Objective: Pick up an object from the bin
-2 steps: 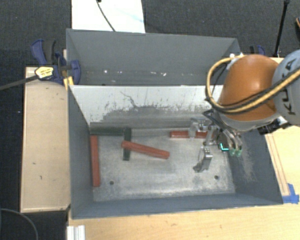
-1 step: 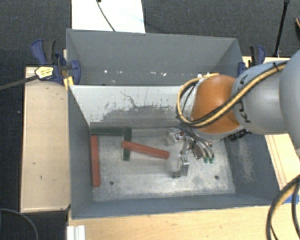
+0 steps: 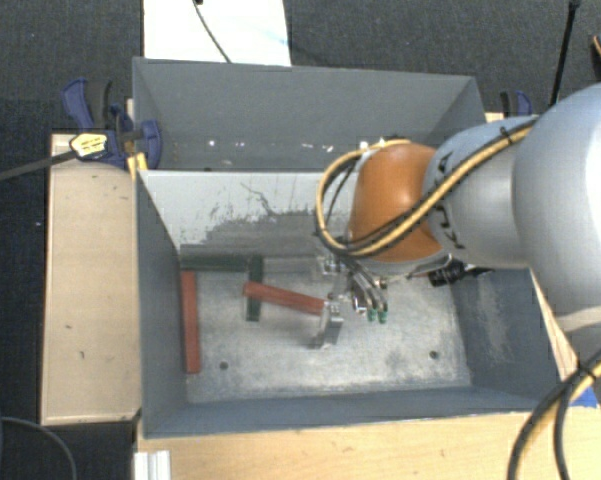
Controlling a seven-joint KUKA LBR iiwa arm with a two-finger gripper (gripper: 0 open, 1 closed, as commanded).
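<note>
Bin (image 3: 400,360): grey metal, floor scuffed, a few loose bars laid in its left half.
Long red bar (image 3: 190,323): laid flat along the left wall.
Dark green bar (image 3: 215,261): laid along the foot of the far wall.
Short dark green piece (image 3: 253,303): set just below that bar's right end.
Red-brown bar (image 3: 283,298): mid-floor, slightly slanted, left end beside the short green piece, right end met by the gripper.
Gripper (image 3: 328,330): lowered near the floor at that right end; whether the claw is spread or pressed together cannot be told.
Orange cover (image 3: 385,203): fixed above the gripper, ringed by cables.
</note>
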